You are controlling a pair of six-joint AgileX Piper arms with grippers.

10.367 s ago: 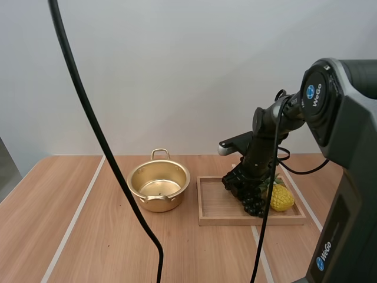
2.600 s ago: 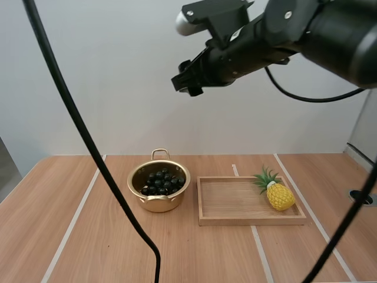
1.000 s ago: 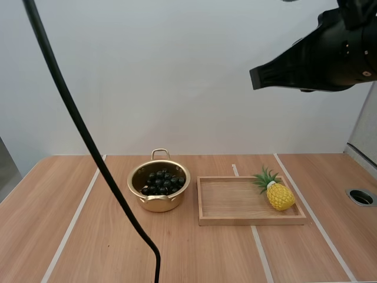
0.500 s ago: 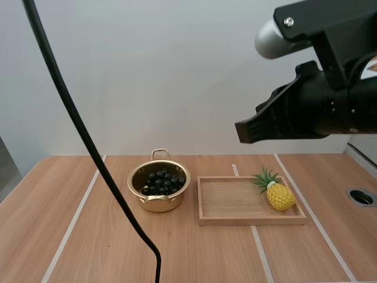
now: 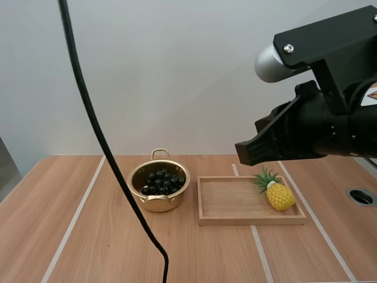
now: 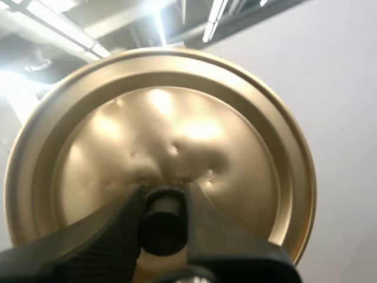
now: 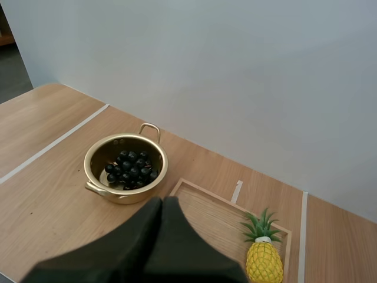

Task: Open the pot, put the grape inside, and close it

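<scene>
Bench (image 5: 88, 247): light wood-grain top, crossed front to back by pale stripes (image 5: 73, 221). A round metal-lined hole (image 5: 361, 197) sits near the right edge. A plain pale wall (image 5: 177, 76) stands directly behind the bench.

Pot (image 5: 159, 200): gold-coloured, upright, uncovered, left of centre on the bench, with a loop handle on its far side. The grapes (image 5: 160, 183), a dark bunch, lie inside it, below the rim.

Tray (image 5: 250, 219): wooden, shallow, just beside the pot on its right, with a narrow gap between them. A toy pineapple (image 5: 278, 196) lies at the tray's far right end, its leaves reaching over the back rim. The rest of the tray floor is bare wood.

Lid (image 6: 177, 130): gold-coloured, round, off the pot and held up in the air. The left end effector (image 6: 163, 203) is clamped on the lid's dark knob (image 6: 163, 227), one black finger on each side of it.

Right arm (image 5: 318, 127): raised well above the bench, over the tray side. The right end effector (image 7: 162, 206) has its fingers pressed together as one dark wedge, holding nothing, and touches neither pot nor tray.
</scene>
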